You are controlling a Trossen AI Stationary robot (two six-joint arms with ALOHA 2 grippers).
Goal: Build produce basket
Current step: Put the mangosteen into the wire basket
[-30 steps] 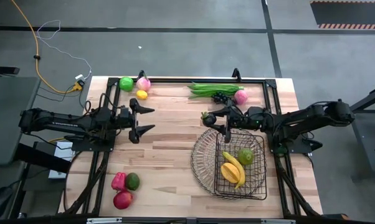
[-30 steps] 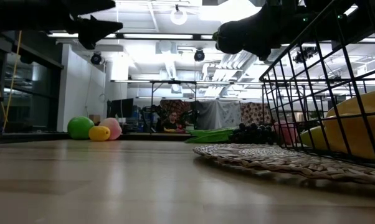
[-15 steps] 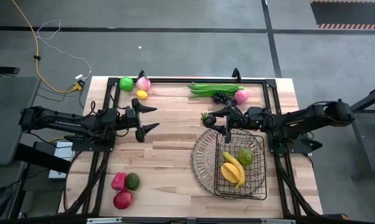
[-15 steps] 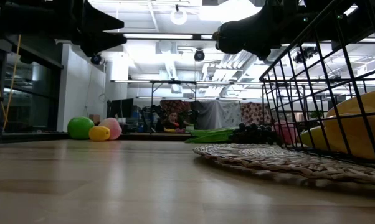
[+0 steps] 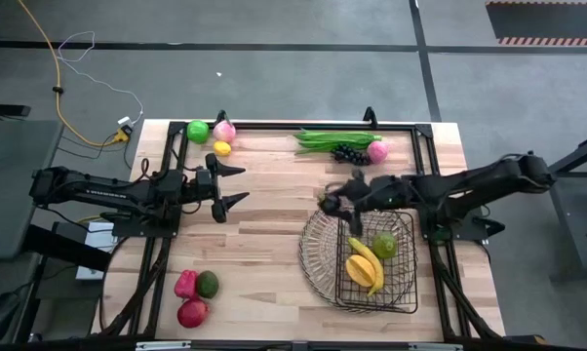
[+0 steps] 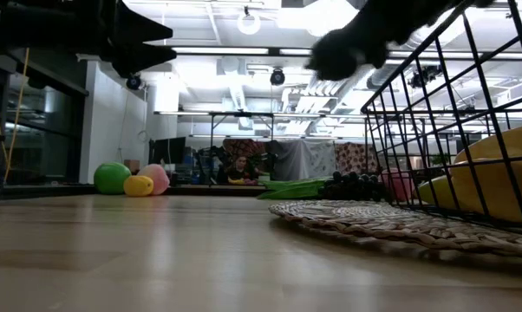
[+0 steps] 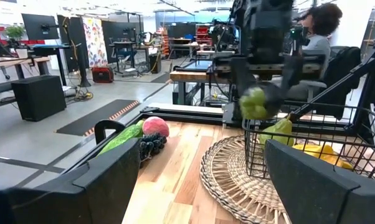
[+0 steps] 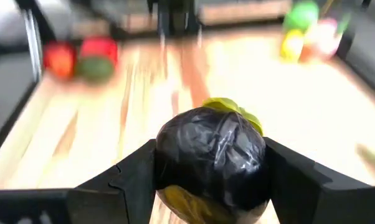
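Right end effector clenched on mangosteen, hovering at basket rim. I'd carry it over mesh centre, lower, then release. Left end effector spread, idle above desk.

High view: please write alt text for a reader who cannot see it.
The right claw holds a small dark-and-green fruit over the round woven mat under the dark wire basket, which already contains yellow bananas and a green pear. The left claw hangs open above the wooden table.
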